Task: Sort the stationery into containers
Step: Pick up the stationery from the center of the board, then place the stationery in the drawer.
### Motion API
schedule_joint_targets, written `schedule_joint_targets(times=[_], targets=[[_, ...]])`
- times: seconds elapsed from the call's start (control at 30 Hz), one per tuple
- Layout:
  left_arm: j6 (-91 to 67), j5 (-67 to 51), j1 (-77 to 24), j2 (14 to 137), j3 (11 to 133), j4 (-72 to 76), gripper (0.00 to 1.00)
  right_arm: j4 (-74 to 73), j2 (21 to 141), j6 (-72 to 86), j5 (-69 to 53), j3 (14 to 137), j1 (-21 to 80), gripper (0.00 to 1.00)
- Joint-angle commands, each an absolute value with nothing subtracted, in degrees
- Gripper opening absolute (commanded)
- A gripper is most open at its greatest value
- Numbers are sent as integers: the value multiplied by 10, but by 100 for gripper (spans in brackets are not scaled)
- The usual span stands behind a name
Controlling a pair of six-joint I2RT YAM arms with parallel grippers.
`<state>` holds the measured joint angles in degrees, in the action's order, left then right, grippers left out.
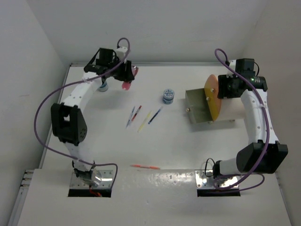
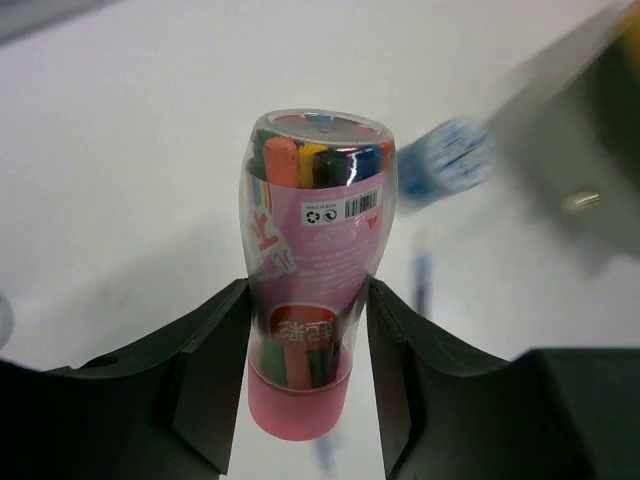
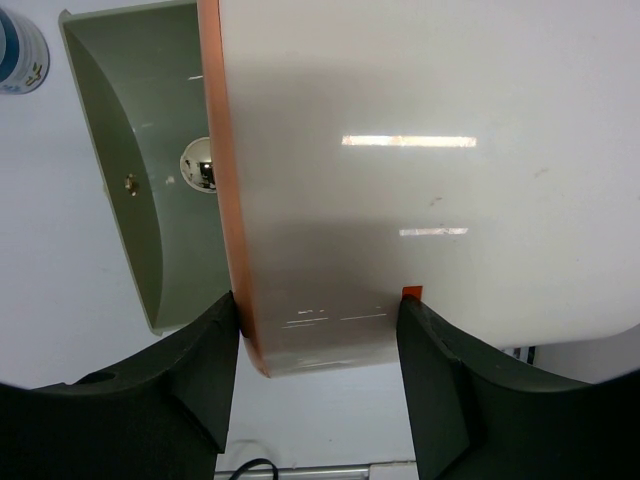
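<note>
My left gripper [image 1: 125, 77] at the table's back left is shut on a clear marker tube [image 2: 315, 230] with a pink label and pink cap, full of coloured pens, held off the table. My right gripper [image 1: 229, 87] is shut on the cream drum container [image 3: 400, 180], one finger [image 3: 205, 350] at its orange rim. The grey-green drawer [image 1: 197, 107] stands pulled out to the left behind the orange disc [image 1: 212, 97]. Four thin pens [image 1: 143, 116] lie mid-table, and an orange-red pen [image 1: 146, 166] lies near the front. A blue-and-white cylinder [image 1: 168, 96] stands left of the drawer.
A second blue-and-white cylinder [image 1: 102, 87] sits under the left arm at the back left. Walls close the table at the back and both sides. The left arm's purple cable [image 1: 40, 113] loops out to the left.
</note>
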<state>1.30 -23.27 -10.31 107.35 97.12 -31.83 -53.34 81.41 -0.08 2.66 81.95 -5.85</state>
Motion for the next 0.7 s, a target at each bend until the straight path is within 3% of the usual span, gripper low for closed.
schedule_joint_targets(times=[0.0,0.1,0.4,0.67], targets=[[-258,-243,-152,955,918,-141,0,-599,855,-11,26,777,-53,58],[-360,-210,-225,921,853,-20,0,-600,858,-10,22,775,-53,58],[-597,-89,-377,1006,894,66,0,-607,863,-17,26,782,-52,58],[-618,-13,-456,1161,1049,18,0,-602,865,-11,17,784,-52,58]])
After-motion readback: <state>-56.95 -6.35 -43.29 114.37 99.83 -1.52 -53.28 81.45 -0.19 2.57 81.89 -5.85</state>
